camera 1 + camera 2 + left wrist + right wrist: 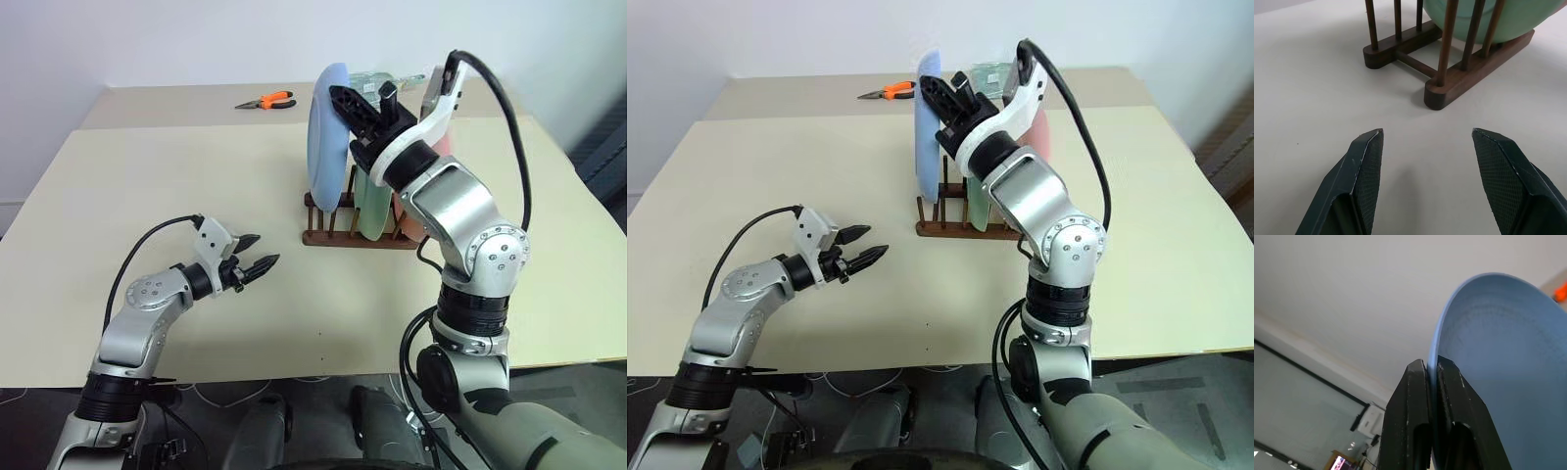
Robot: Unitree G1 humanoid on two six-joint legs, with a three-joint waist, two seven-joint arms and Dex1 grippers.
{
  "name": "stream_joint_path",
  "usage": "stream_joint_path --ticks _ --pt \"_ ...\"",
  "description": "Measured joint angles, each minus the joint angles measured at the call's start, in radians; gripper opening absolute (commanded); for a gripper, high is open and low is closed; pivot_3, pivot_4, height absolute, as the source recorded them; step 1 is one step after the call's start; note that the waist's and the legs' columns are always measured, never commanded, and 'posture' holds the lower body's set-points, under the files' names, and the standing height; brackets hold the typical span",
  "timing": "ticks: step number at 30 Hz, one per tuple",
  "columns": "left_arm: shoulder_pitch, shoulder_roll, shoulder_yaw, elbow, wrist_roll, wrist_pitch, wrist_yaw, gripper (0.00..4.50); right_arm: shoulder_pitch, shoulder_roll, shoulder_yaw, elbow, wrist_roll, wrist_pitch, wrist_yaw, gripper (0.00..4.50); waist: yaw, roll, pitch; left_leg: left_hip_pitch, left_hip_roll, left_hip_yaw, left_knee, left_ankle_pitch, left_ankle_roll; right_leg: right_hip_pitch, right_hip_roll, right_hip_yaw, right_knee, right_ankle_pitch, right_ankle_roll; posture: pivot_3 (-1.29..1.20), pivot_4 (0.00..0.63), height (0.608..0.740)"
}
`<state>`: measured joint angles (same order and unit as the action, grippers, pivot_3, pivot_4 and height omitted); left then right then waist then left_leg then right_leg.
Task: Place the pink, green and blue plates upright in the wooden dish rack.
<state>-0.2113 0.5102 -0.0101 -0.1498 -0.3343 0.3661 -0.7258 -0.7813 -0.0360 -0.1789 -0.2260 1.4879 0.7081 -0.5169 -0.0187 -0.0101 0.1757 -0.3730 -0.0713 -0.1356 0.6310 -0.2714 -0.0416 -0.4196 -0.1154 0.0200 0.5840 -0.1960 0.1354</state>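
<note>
The blue plate (328, 137) is held upright above the left end of the wooden dish rack (358, 238), its lower edge not yet down among the end pegs. My right gripper (1432, 363) is shut on the plate's upper rim. The green plate (370, 211) stands in the rack beside it. The pink plate (1040, 137) is further right, mostly hidden behind my right arm. My left gripper (266, 249) hovers open and empty over the table, to the left of and nearer than the rack, pointing at its end (1469, 81).
Orange-handled pliers (266, 100) lie on the far table behind the rack. A clear object (367, 76) sits just behind the plates. The beige table (147, 186) stretches wide to the left of the rack.
</note>
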Motion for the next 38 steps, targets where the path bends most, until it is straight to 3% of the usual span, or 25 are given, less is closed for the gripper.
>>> stream_joint_path --ticks 2,6,9,12,14,16,20,22,25,38 --pt "0.0 0.0 -0.003 0.0 0.0 0.0 0.0 2.96 0.0 -0.001 0.0 0.026 -0.023 -0.003 -0.001 0.97 0.0 0.0 0.0 0.0 0.0 0.0 0.0 0.0 0.0 0.0 0.0 0.0 0.0 0.0 0.0 0.0 0.15 0.74" --pt "0.0 -0.001 -0.005 0.0 0.0 0.0 0.002 2.96 -0.007 -0.023 0.01 0.058 -0.101 -0.016 0.023 2.85 0.0 0.0 0.0 0.0 0.0 0.0 0.0 0.0 0.0 0.0 0.0 0.0 0.0 0.0 0.0 0.0 0.15 0.74" --pt "0.001 -0.001 -0.005 -0.001 0.0 0.0 0.005 2.96 -0.038 -0.121 0.053 0.034 -0.203 -0.007 0.124 2.85 0.002 0.0 0.0 -0.001 0.0 0.001 0.0 0.0 0.0 0.0 0.0 0.0 0.0 0.0 0.0 0.0 0.15 0.74" --pt "0.003 -0.002 -0.006 -0.004 0.003 0.0 0.013 2.96 -0.044 -0.362 0.115 -0.118 -0.367 0.0 0.385 2.85 0.007 0.0 0.0 -0.002 0.0 0.001 0.0 0.0 0.0 0.001 0.0 0.0 -0.003 -0.001 0.001 0.0 0.15 0.74" --pt "0.004 -0.003 -0.007 -0.008 0.011 -0.002 0.021 2.96 0.001 -0.508 0.082 -0.222 -0.404 -0.012 0.556 2.85 0.007 -0.003 -0.001 -0.001 0.0 0.0 0.0 0.0 0.001 0.003 0.0 -0.001 -0.004 -0.001 0.001 0.0 0.15 0.74" --pt "0.01 0.0 -0.005 -0.005 0.026 -0.012 0.033 2.96 0.119 -0.624 -0.001 -0.276 -0.404 -0.018 0.694 2.85 0.01 -0.005 -0.003 0.0 0.0 -0.001 0.001 -0.001 0.001 0.006 -0.001 -0.002 -0.005 -0.001 0.002 0.0 0.15 0.74" --pt "0.006 0.002 0.019 0.067 0.071 -0.074 0.073 2.96 0.54 -0.803 -0.298 -0.212 -0.469 -0.024 0.924 2.85 0.029 -0.007 -0.003 0.001 -0.001 0.002 0.003 -0.001 0.002 0.009 -0.003 -0.001 -0.007 -0.003 -0.001 0.0 0.15 0.74" --pt "0.007 0.013 0.048 0.134 0.094 -0.104 0.097 2.96 0.729 -0.83 -0.366 -0.153 -0.564 -0.052 1.016 2.85 0.031 -0.006 -0.003 0.001 0.0 0.003 0.002 -0.001 0.002 0.008 -0.002 -0.001 -0.006 -0.004 0.0 0.0 0.15 0.74" --pt "0.009 0.018 0.065 0.193 0.117 -0.143 0.111 2.96 0.919 -0.848 -0.325 -0.111 -0.743 -0.142 1.129 2.85 0.019 -0.004 -0.003 0.003 0.001 0.006 0.002 -0.001 0.002 0.007 -0.002 0.001 -0.006 -0.005 0.002 0.0 0.15 0.74" --pt "0.093 0.014 0.066 0.135 0.126 -0.163 0.098 2.96 0.82 -0.756 -0.111 0.127 -1.075 -0.399 1.183 2.85 0.012 -0.005 -0.003 0.002 0.0 0.005 0.002 -0.001 0.002 0.007 -0.003 0.001 -0.006 -0.002 0.0 0.0 0.15 0.74"
